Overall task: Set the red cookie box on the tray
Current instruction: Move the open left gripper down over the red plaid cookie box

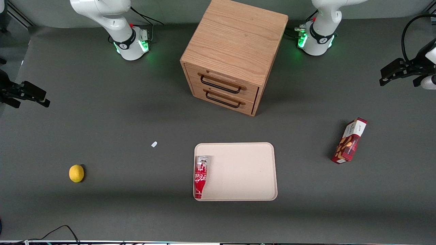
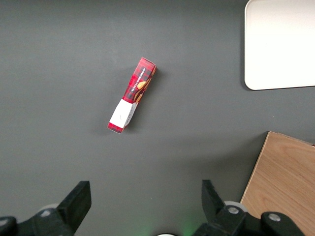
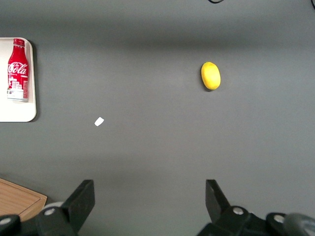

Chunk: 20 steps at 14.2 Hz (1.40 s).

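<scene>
- The red cookie box (image 1: 349,141) lies on the worktop (image 1: 102,129) toward the working arm's end, well apart from the tray (image 1: 245,170).
- The claw (image 2: 145,209) hangs high above the worktop, spread wide and holding nothing, with the box below it.
- It looks a light, stiff carton with thin walls that would dent under a hard squeeze; I'd pinch it across the narrow width, near the middle.
- I count one box, one tray, one cola bottle (image 1: 201,176) lying in the tray, one lemon (image 1: 76,173), one wooden cabinet (image 1: 231,54) and one white scrap (image 1: 154,144).
</scene>
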Tool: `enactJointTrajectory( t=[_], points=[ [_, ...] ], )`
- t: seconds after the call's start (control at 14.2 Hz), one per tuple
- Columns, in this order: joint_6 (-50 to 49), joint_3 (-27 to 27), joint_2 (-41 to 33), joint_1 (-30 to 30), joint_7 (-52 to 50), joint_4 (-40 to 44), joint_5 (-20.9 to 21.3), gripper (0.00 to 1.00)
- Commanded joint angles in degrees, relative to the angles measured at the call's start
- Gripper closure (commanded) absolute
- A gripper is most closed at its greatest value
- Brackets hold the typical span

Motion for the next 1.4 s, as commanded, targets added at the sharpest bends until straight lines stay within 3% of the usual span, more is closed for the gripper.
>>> enactJointTrajectory(
  t=[0.0,0.49,0.7,1.05,1.33],
  points=[
    [-1.5,-0.8,0.0,0.8,0.5,1.3,0.9,0.00],
    [0.6,-0.7,2.2,0.9,0.9,-0.5,0.2,0.00],
    [4.2,-0.5,4.7,1.0,9.8,-3.2,0.8,0.00],
    [22.9,-0.1,10.2,1.2,15.1,-13.3,4.2,0.00],
    [34.5,1.7,13.6,1.1,20.7,-20.3,4.4,0.00]
  ],
)
